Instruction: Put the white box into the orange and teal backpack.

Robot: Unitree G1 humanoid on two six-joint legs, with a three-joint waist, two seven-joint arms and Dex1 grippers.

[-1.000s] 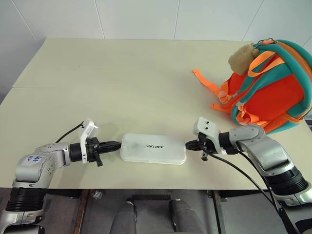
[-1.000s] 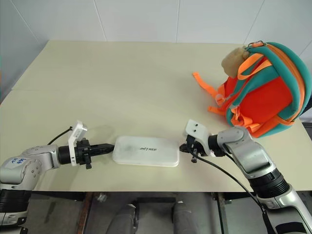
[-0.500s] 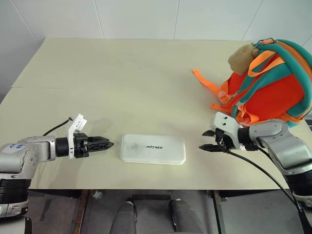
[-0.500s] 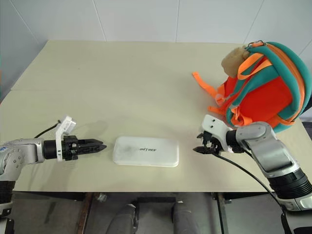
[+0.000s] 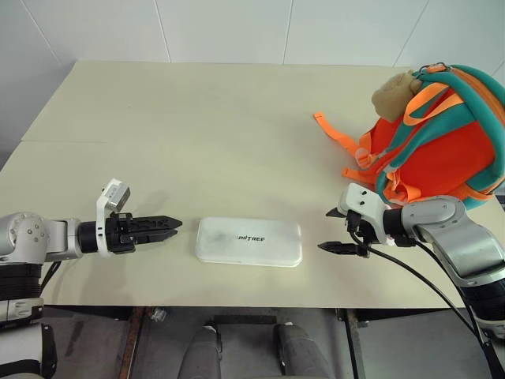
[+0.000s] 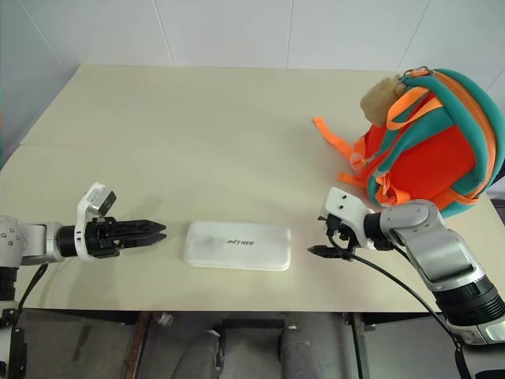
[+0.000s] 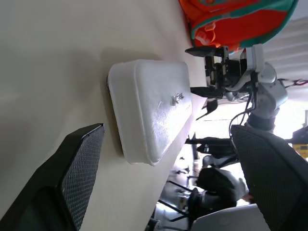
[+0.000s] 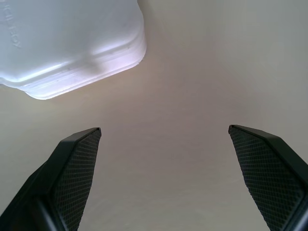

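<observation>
The box (image 5: 248,241), lettered "UNITREE", lies flat between the left gripper (image 5: 169,227) and right gripper (image 5: 334,230), touching neither; both grippers gape wide, empty.

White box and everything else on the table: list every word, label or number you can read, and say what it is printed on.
"UNITREE": small dark letters on the lid of the flat white rectangular box with rounded corners.
Raised marking on that lid in the left wrist view: too blurred to read.
Rounded orange and teal fabric backpack: no readable text.
</observation>
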